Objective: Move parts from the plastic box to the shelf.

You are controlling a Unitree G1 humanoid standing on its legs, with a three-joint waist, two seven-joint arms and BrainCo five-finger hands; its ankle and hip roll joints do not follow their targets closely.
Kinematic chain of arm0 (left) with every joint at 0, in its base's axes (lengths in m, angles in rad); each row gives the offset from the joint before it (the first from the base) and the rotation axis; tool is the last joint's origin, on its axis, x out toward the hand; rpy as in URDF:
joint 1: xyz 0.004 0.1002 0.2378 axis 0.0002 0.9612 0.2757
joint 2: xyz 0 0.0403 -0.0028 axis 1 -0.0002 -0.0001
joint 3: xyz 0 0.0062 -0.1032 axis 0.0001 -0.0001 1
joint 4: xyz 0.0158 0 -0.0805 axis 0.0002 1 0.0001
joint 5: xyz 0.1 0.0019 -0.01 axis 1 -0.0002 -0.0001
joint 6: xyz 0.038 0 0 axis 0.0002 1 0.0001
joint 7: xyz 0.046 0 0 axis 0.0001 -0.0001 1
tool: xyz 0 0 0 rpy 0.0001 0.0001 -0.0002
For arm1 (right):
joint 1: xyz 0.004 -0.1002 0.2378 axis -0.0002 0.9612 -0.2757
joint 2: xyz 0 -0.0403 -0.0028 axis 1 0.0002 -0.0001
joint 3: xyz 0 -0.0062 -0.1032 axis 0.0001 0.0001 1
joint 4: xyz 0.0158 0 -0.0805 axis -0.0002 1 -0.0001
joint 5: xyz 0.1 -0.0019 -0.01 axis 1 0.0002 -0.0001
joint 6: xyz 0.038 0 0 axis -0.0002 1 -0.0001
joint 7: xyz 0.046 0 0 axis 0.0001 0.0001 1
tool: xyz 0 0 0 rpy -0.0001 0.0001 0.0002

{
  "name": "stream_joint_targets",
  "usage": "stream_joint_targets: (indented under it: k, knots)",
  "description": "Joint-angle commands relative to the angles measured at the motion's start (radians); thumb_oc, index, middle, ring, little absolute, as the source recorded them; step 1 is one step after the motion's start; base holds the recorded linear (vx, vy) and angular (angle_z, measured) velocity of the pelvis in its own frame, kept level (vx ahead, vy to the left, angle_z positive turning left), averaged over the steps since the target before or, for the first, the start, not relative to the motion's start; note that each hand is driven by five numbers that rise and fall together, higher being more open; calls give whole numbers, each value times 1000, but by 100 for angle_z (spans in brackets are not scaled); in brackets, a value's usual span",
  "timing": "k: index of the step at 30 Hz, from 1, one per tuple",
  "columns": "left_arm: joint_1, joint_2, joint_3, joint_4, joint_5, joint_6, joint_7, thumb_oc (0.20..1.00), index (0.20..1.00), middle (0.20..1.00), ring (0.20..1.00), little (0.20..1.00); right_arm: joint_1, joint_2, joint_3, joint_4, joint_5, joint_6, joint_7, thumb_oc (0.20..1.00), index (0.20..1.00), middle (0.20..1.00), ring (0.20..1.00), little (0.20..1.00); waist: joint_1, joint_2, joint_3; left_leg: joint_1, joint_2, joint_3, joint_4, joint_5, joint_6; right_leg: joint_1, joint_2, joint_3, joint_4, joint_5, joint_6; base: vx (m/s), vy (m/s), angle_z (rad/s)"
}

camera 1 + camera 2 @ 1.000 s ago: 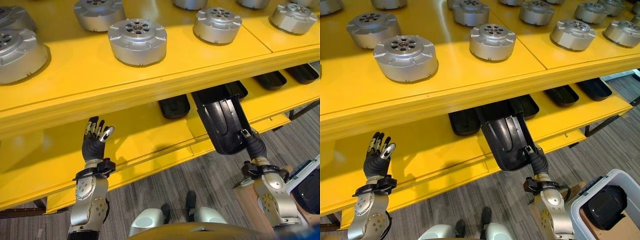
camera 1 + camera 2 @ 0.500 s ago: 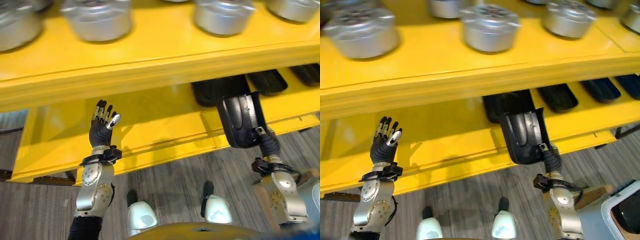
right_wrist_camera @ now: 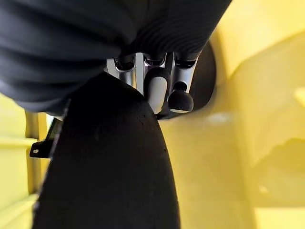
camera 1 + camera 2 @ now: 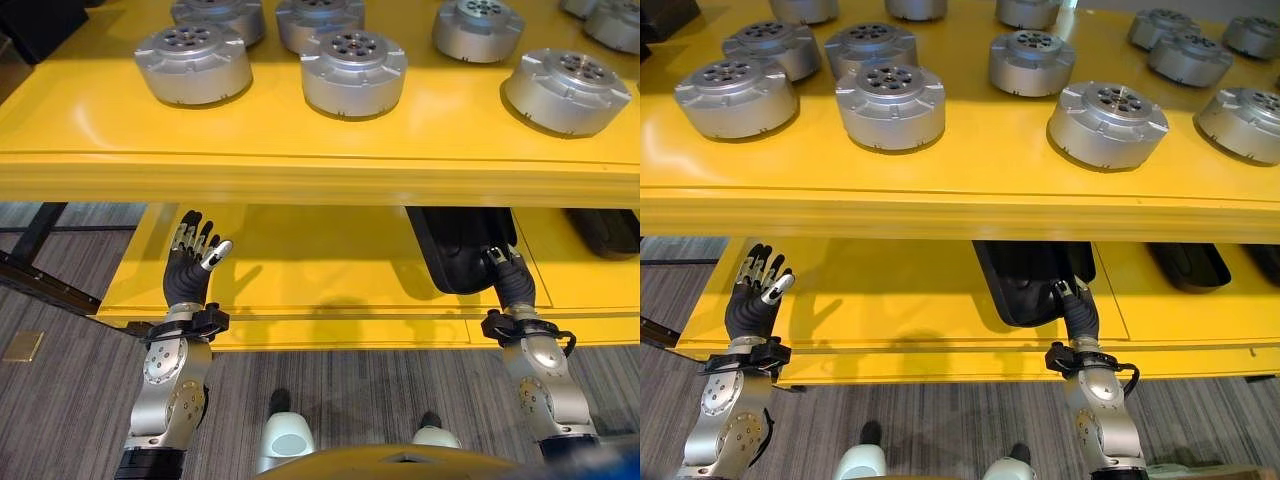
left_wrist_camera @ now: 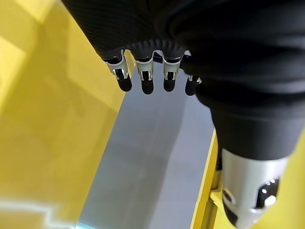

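Shelf (image 4: 300, 175) bright yellow, both levels. Round parts (image 4: 354, 72) on top level silver-grey, dark hole ring in centre. Part (image 4: 1035, 285) above lower level glossy black; more black parts (image 4: 1187, 265) further right. Hands: left hand (image 4: 186, 272) and right hand (image 4: 1077, 310) dark ribbed covers, silver fingers. Floor (image 4: 60, 400) grey, streaked.

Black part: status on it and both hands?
Right hand fingers curled on black part, held above lower shelf. Left hand open, raised over lower shelf, empty. Another black part lies further right, apart.
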Motion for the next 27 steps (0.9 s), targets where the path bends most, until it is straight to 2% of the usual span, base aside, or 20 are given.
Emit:
stream_joint_targets:
  k: [1, 4, 5, 9, 10, 13, 17, 18, 21, 27]
  knots:
    - [-19, 14, -16, -56, -33, -44, -13, 1000, 1000, 1000, 1000, 1000, -127, -37, -14, -28, 13, -60, 11, 200, 200, 200, 200, 200, 32, 1, -11, -8, -47, 38, 15, -11, 66, -10, -89, -20, 169, -80, 38, -45, -9, 14]
    - [-32, 31, -36, -61, -46, -41, -10, 1000, 1000, 1000, 1000, 1000, -197, -42, 29, 9, 35, -55, -8, 200, 200, 200, 200, 200, 71, -9, 23, -70, -57, 21, 76, -24, 65, -29, -92, -31, 187, -84, 37, -119, -25, 19]
    - [-53, 46, -50, -64, -55, -44, 1, 1000, 1000, 1000, 1000, 1000, -253, -33, 59, 38, 92, -56, -22, 200, 200, 200, 200, 200, 96, -5, 60, -120, -59, 5, 128, -29, 63, -61, -98, -32, 225, -96, 33, -169, -21, 21]
    - [-71, 52, -75, -67, -64, -42, 12, 1000, 1000, 1000, 1000, 1000, -298, -34, 86, 44, 115, -55, -37, 200, 200, 200, 200, 200, 117, 2, 99, -176, -57, -2, 200, -47, 61, -102, -103, -29, 282, -115, 26, -147, -4, 13]
    - [-82, 60, -93, -83, -73, -42, 18, 1000, 1000, 1000, 1000, 1000, -364, -30, 110, 51, 149, -61, -51, 200, 200, 200, 200, 200, 134, 19, 139, -220, -60, -14, 251, -63, 67, -152, -106, -21, 343, -136, 18, -142, 23, 11]
    - [-101, 81, -108, -103, -80, -47, 31, 1000, 1000, 1000, 1000, 1000, -451, -47, 125, 84, 186, -68, -83, 200, 200, 200, 200, 200, 153, 33, 177, -278, -65, -20, 309, -76, 72, -207, -115, -11, 407, -161, 11, -133, 24, 7]
    - [-133, 104, -127, -124, -85, -54, 43, 1000, 1000, 1000, 1000, 1000, -561, -72, 145, 121, 218, -72, -118, 200, 200, 200, 200, 200, 168, 45, 221, -345, -67, -20, 375, -91, 81, -290, -124, 14, 494, -186, 2, -68, 7, 3]
    - [-132, 104, -126, -123, -85, -54, 43, 1000, 1000, 1000, 1000, 1000, -560, -71, 146, 122, 218, -71, -118, 200, 200, 200, 200, 200, 168, 44, 219, -336, -63, -20, 382, -118, 75, -283, -121, 20, 503, -209, 10, -29, -38, -1]
    - [-170, 113, -172, -126, -91, -53, 55, 1000, 1000, 1000, 1000, 1000, -665, -86, 131, 188, 256, -86, -174, 200, 200, 200, 200, 200, 175, 58, 255, -427, -72, -33, 463, -138, 83, -373, -128, 38, 594, -253, -9, -72, -15, 4]
    - [-184, 119, -208, -147, -98, -52, 64, 1000, 1000, 1000, 1000, 1000, -797, -113, 100, 291, 249, -104, -250, 200, 200, 200, 200, 200, 176, 81, 284, -516, -75, -42, 534, -157, 93, -477, -128, 66, 668, -278, -26, -61, 5, -2]
